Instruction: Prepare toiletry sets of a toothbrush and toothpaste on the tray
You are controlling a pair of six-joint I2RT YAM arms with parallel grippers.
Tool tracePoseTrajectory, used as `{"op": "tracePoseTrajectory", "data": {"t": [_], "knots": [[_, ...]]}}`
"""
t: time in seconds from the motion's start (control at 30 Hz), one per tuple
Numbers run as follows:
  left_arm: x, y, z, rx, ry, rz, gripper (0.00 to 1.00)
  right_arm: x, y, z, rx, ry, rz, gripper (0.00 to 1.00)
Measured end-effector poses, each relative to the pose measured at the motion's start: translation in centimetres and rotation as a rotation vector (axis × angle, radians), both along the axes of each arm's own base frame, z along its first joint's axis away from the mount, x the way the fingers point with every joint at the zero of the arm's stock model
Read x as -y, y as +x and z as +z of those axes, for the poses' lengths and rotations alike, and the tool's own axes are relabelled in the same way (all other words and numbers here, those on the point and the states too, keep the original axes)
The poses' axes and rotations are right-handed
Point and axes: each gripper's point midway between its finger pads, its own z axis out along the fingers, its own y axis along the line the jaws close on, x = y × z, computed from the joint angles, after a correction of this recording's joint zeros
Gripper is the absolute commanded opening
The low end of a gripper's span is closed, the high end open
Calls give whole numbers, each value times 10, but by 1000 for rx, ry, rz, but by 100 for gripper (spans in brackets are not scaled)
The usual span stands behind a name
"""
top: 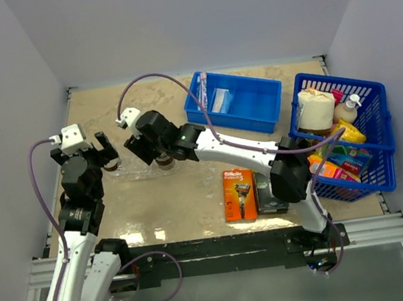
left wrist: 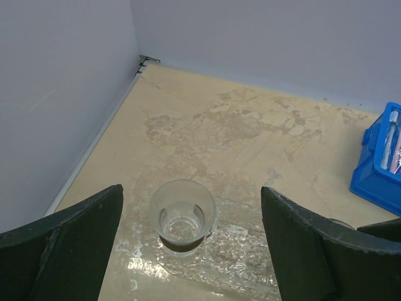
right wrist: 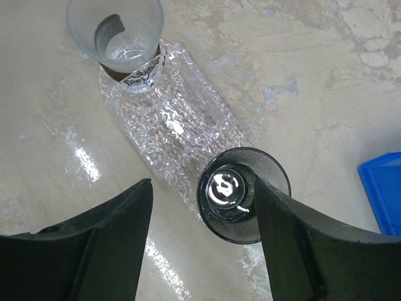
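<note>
Two clear cups (right wrist: pixel 116 28), rippled transparent tray (right wrist: pixel 175 125)

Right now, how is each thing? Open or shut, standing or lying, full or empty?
left gripper, open, not touching the left cup.
right gripper, open.
left cup, upright, empty.
right cup, upright, empty.
tray, lying flat, no toothbrush on it.
toothbrush, lying in the blue bin.
blue basket, full.
orange razor pack, lying flat.
</note>
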Motion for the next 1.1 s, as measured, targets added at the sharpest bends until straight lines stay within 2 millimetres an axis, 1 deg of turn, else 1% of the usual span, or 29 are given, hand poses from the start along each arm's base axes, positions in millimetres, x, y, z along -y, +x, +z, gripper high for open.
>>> {"op": "tracePoseTrajectory", "data": {"t": [0.13, 0.2, 0.27, 0.47, 0.57, 0.63, 0.73, 0.9, 0.97, 1.1], "knots": [[1, 0, 0, 0, -1, -7, 95, 12, 2, 6, -24, 29, -31, 66], [2, 1, 0, 0, -1, -12, 95, 23, 6, 12, -44, 59, -51, 65], [3, 1, 0, -1, -1, -16, 95, 38, 11, 21, -62, 98, -78, 64], [5, 2, -2, -7, -2, -27, 95, 89, 42, 60, -60, 234, -189, 61], [6, 3, -3, -8, -3, -36, 95, 113, 55, 69, -51, 269, -241, 61], [8, 4, -3, -8, -3, -42, 94, 131, 61, 68, -52, 274, -277, 61], [10, 5, -4, -12, -4, -53, 94, 152, 68, 64, -54, 269, -321, 61], [15, 9, -9, -30, -6, -82, 93, 181, 82, 59, -49, 254, -392, 63], [18, 10, -11, -38, -6, -96, 93, 192, 90, 58, -46, 252, -419, 62], [21, 12, -15, -52, -7, -114, 93, 223, 110, 53, -43, 243, -498, 61]]}}
